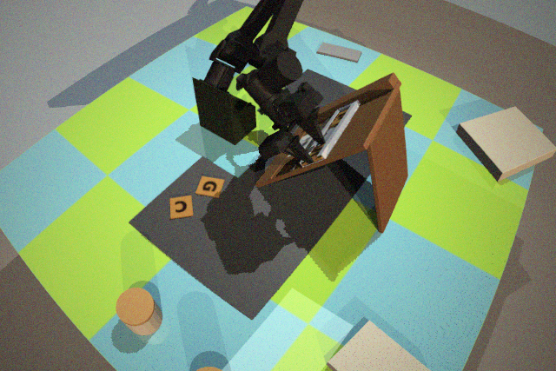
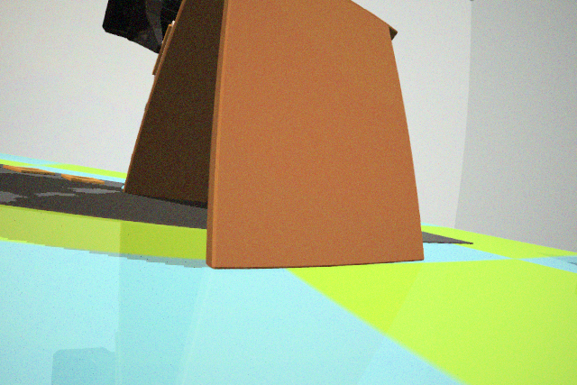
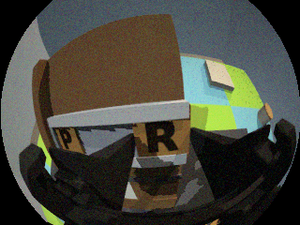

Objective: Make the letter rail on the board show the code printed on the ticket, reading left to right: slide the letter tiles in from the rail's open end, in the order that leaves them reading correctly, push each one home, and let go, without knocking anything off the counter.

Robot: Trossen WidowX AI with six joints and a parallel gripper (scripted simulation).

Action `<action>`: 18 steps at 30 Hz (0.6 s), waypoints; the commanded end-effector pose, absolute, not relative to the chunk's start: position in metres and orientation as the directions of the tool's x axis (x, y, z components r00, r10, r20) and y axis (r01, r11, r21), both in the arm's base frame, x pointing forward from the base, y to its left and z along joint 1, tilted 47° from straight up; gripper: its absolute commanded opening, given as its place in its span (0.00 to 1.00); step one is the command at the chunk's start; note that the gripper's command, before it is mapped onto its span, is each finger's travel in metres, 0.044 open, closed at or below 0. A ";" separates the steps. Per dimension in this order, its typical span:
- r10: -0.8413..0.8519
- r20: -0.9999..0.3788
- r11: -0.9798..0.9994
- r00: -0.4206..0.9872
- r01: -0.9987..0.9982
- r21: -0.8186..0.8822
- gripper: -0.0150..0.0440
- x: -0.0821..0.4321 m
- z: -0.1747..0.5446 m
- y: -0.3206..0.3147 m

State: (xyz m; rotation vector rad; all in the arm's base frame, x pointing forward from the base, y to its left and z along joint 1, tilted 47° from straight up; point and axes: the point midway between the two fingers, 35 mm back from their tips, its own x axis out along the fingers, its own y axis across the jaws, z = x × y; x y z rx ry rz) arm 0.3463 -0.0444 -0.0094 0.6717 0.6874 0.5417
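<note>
The tilted brown board (image 1: 370,126) (image 2: 316,138) (image 3: 117,66) carries the pale letter rail (image 1: 343,129) (image 3: 117,112). My gripper (image 1: 315,151) (image 3: 162,135) is shut on the R tile (image 3: 165,128), one finger at each side. The R tile sits between the rail's upper and lower strips at its right end in the wrist view. The P tile (image 3: 67,139) is at the rail's left end, with a gap between it and R. The G tile (image 1: 209,181) and C tile (image 1: 181,212) lie flat on the dark mat (image 1: 156,221). I cannot make out the ticket's code.
A dark upright panel (image 1: 221,113) stands beside the arm. A thin grey slab (image 1: 339,52) lies at the back. A beige block (image 1: 507,142) is at the right, another (image 1: 374,351) at the front. A round wooden cylinder (image 1: 135,306) stands front left, with another (image 1: 208,368) partly cut off.
</note>
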 end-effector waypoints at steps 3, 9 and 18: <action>0.645 -0.395 0.664 0.654 -0.224 0.713 0.25 0.344 -0.008 -0.041; 0.645 -0.395 0.664 0.654 -0.224 0.714 0.25 0.343 -0.006 -0.039; 0.645 -0.395 0.664 0.654 -0.224 0.714 0.25 0.341 -0.002 -0.035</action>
